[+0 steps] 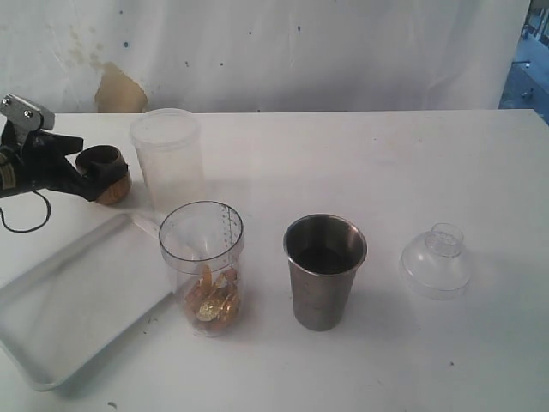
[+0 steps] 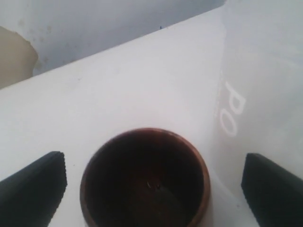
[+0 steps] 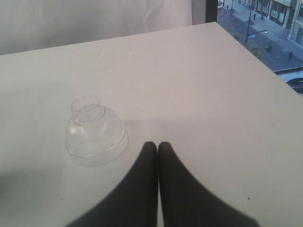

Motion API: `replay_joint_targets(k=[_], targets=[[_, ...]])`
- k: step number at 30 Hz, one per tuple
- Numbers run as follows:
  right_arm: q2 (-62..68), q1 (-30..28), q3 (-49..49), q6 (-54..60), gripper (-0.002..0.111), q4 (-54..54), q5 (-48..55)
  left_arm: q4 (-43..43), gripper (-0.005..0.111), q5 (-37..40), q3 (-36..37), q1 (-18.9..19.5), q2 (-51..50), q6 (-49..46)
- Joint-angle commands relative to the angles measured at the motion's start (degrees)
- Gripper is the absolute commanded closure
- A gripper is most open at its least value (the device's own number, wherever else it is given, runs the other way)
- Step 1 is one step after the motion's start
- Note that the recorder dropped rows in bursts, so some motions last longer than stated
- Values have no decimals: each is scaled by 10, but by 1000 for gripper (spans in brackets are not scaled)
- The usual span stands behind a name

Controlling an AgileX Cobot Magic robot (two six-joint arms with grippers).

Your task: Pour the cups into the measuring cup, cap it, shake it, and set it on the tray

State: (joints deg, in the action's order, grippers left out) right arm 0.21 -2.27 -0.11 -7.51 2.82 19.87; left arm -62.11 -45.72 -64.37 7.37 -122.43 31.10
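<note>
Brown cup (image 1: 114, 184) stands upright at upper left, looking empty, your left gripper's (image 2: 152, 187) jaws spread wide either side, gripping nothing. The measuring cup (image 1: 202, 257), lower centre, holds gold pieces; the tumbler (image 1: 323, 275) beside it seems unpoured. Your right gripper (image 3: 157, 146), pinched shut and empty, sits by the lid (image 1: 436, 262), likely for capping.

The small cup (image 2: 144, 179) looks like brown wood, smooth, with a dull sheen along its rim. The tumbler (image 1: 323, 273) is brushed steel, satin rather than mirror-bright. The measuring cup (image 1: 203, 249) and the domed lid (image 1: 436, 262) are clear, glossy plastic; the gold pieces (image 1: 210, 302) inside the measuring cup glint like foil. The container (image 1: 167, 154) is frosted, cloudy plastic. The tray (image 1: 77, 300) is smooth white, the table (image 1: 386, 172) matt white.
</note>
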Motion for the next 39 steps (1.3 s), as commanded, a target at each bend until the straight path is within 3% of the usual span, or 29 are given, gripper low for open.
replay_joint_targets(k=[1,10,13,16,17,21,24,26,29,34,39], targets=[[-2,1,1,-2,108,2,-3,12,11,-14,-3,-1,35,0],[-2,1,1,-2,108,2,-3,3,16,-8,-3,-1,81,71],[-2,1,1,-2,108,2,-3,12,47,49,-3,-1,107,188],[-2,1,1,-2,108,2,-3,-13,101,99,-2,6,151,222],[-2,1,1,-2,108,2,-3,-43,105,100,1,9,167,237],[-2,1,1,-2,108,2,-3,-60,107,106,30,31,245,306],[-2,1,1,-2,108,2,-3,-35,107,87,73,35,306,306],[-2,1,1,-2,108,2,-3,-31,107,37,118,35,357,306],[-2,1,1,-2,108,2,-3,45,107,-10,205,35,443,261],[-2,1,1,-2,108,2,-3,87,107,30,298,35,618,228],[-2,1,1,-2,108,2,-3,82,107,59,332,35,750,270]])
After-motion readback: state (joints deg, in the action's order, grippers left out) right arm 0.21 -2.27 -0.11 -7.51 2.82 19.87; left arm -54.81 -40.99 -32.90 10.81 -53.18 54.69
